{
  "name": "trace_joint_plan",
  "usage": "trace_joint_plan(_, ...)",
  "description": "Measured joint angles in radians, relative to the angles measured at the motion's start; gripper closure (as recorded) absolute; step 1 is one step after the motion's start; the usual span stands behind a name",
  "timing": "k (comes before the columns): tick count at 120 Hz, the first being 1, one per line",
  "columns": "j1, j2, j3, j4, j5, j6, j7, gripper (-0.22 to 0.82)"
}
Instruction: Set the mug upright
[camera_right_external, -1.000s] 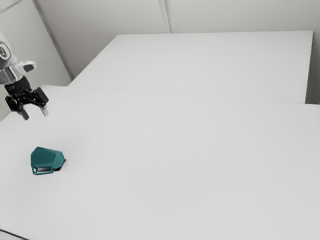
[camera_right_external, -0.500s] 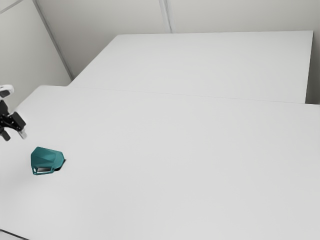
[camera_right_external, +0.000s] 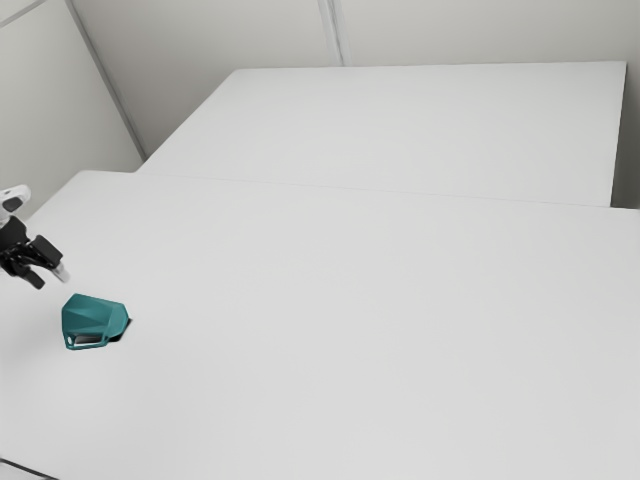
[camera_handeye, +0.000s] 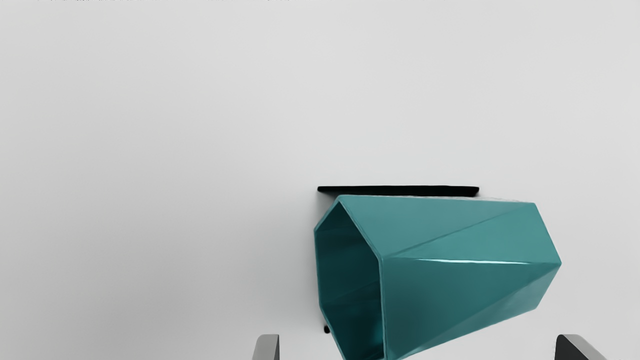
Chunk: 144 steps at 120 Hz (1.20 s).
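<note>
Exterior view: gripper above the table near the exterior view's left edge, fingertips apart, close to the teal mug. Mug lies on its side on the table.

Wrist view: fingers wide open, one toward each end of the mug, both apart from it.

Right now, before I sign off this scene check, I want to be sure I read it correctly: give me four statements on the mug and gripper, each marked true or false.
1. The mug lies on its side. True.
2. The mug is orange. False: it is teal.
3. The gripper is open. True.
4. The gripper holds the mug up in the air. False: the mug rests on the table, ungripped.
</note>
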Motion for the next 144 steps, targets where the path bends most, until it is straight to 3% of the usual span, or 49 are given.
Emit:
trace_joint_plan(36, 0.033, 0.007, 0.005, -0.017, -0.023, -0.067, 0.102, 0.00)
trace_joint_plan(85, 0.080, 0.115, 0.004, 0.085, -0.057, -0.093, 0.192, 0.00)
trace_joint_plan(144, 0.087, 0.172, 0.004, 0.088, -0.185, -0.120, 0.272, 0.00)
